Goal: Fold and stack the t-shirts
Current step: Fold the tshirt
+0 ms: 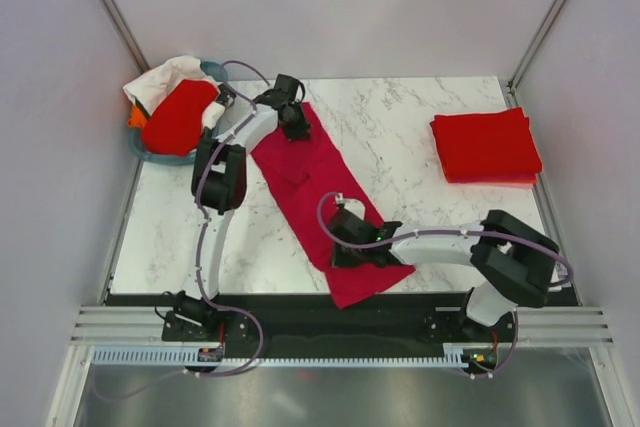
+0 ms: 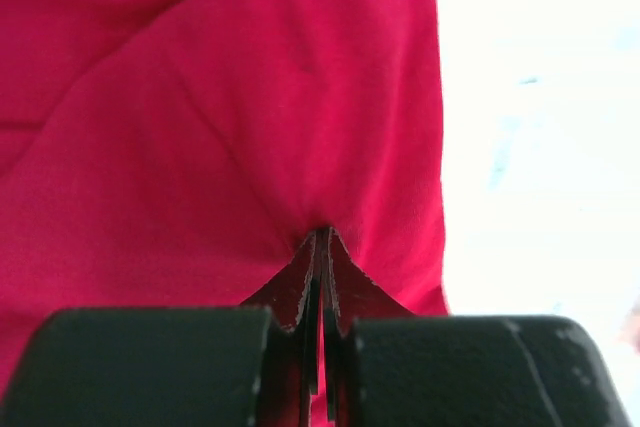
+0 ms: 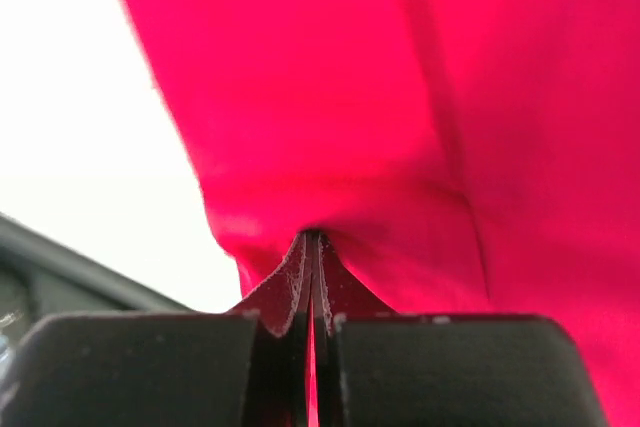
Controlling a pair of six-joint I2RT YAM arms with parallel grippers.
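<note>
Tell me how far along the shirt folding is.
Done: a folded red stack sits at the table's far right. In hand: the crimson t-shirt lies stretched across the middle, left gripper and right gripper each pinching an end. Left: finish folding it, stack it, then the red t-shirt in the basket.

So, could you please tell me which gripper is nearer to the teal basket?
The left. The left gripper is shut on the crimson shirt's far end, just right of the basket; the right gripper pinches the shirt's near end, much farther off.
</note>
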